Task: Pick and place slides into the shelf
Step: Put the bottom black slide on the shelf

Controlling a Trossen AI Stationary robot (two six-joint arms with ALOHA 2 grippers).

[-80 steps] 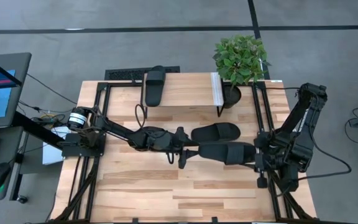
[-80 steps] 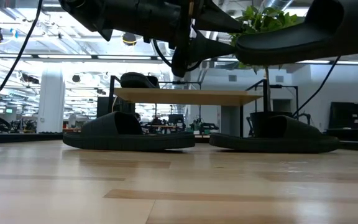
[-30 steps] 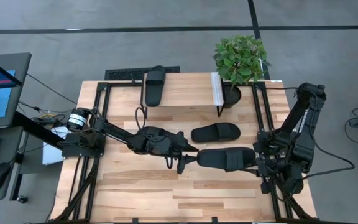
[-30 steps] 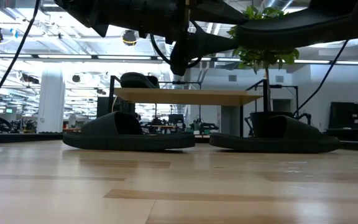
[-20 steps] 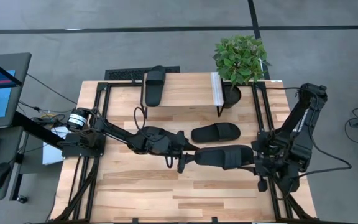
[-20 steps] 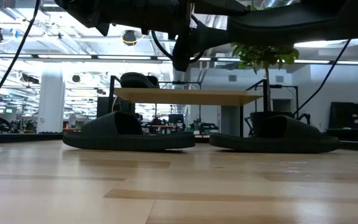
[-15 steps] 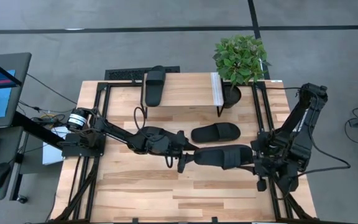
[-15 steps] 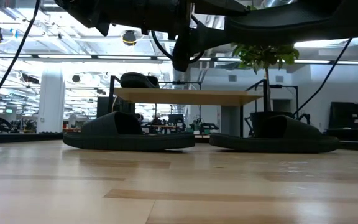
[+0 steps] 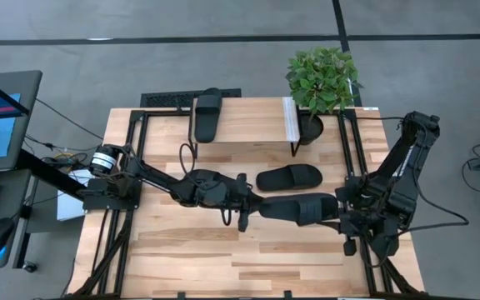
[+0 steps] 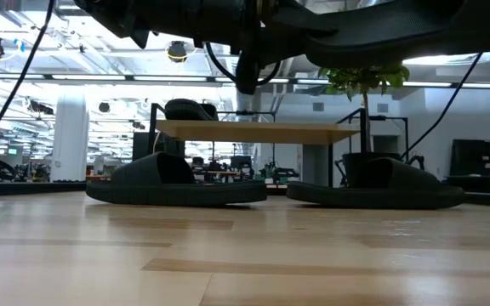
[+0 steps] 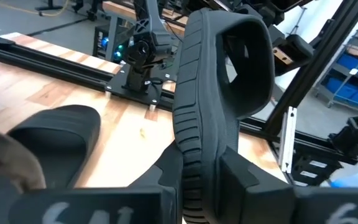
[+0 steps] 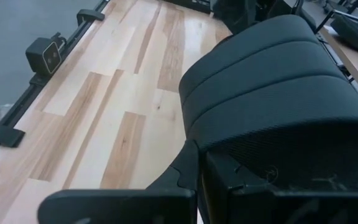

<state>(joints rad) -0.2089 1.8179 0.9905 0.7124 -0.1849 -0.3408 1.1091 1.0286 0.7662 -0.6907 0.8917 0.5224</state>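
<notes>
Held slide (image 9: pixel 297 208): lifted off the desk (image 9: pixel 190 258), gripped at both ends for a handover, I judge.
Right tool (image 9: pixel 341 213): pinching its right end.
Left tool (image 9: pixel 251 206): fingers clamped on its left end.
Loose slide (image 9: pixel 288 177): flat on the desk, just beyond.
Shelf (image 9: pixel 244 121): far edge, one slide (image 9: pixel 207 114) placed at its left end; right part free.

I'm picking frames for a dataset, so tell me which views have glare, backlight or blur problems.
Low view: bright ceiling lights backlight the scene, so the raised slide and the arms read as silhouettes. Left wrist view: the left pincer is soft up close. Right wrist view: the right pincer likewise. High view: evenly lit, no glare on the tabletop.
</notes>
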